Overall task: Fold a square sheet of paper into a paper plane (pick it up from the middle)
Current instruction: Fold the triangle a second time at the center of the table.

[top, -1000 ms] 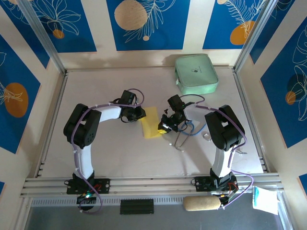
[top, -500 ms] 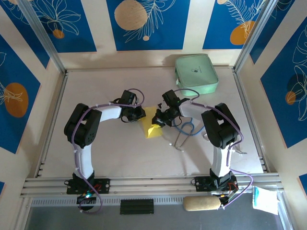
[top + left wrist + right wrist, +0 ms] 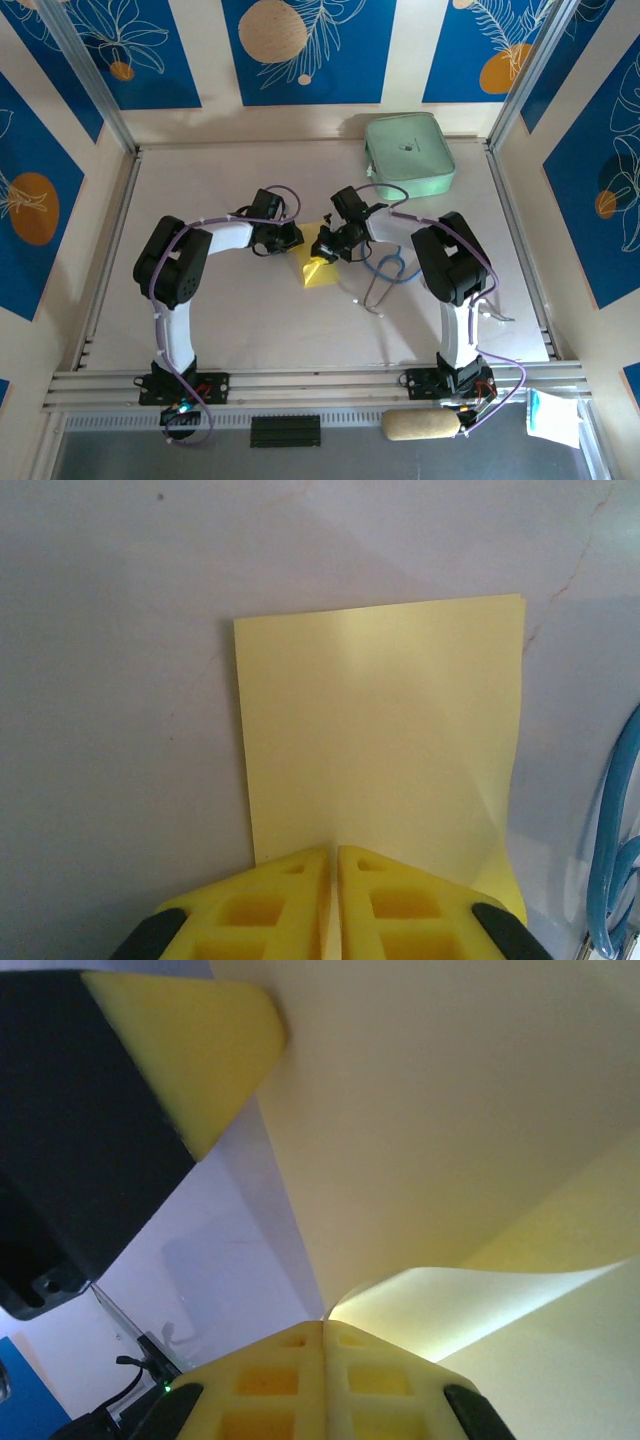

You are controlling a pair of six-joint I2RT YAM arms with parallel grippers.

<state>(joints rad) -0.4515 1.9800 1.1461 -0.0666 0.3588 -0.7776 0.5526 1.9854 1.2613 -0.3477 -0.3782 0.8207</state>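
- Top external view is showing you the square sheet of paper (image 3: pixel 318 272) lying on the bench (image 3: pixel 250 330). It is sitting nearer the arm bases than the mint-green case (image 3: pixel 410 153) and off to the case's left, and it is looking doubled over into a narrower rectangle.
- Left wrist view is showing the left hand (image 3: pixel 333 865) with its pads (image 3: pixel 280 905) drawn almost together, resting at the sheet's edge on the side away from the case. You cannot tell whether it is nipping that edge or only pressing it down.
- Right wrist view is showing the right hand (image 3: pixel 322 1332) gripping a raised flap of the sheet on the case side, with the paper curling up out of the shut pads.
- Judging by that curl, you are dealing with something thin, light and limp. It is likely going to buckle if pushed, skate on the smooth bench, and keep any stray crease.
- You are probably best taking the flap near the middle of its free edge while the other hand is pinning the lower layer. Pulling the two hands apart is risking a tear.
- The blue stethoscope (image 3: pixel 388 268) is lying just beside the sheet on the case side and may be snagging a wide swing.
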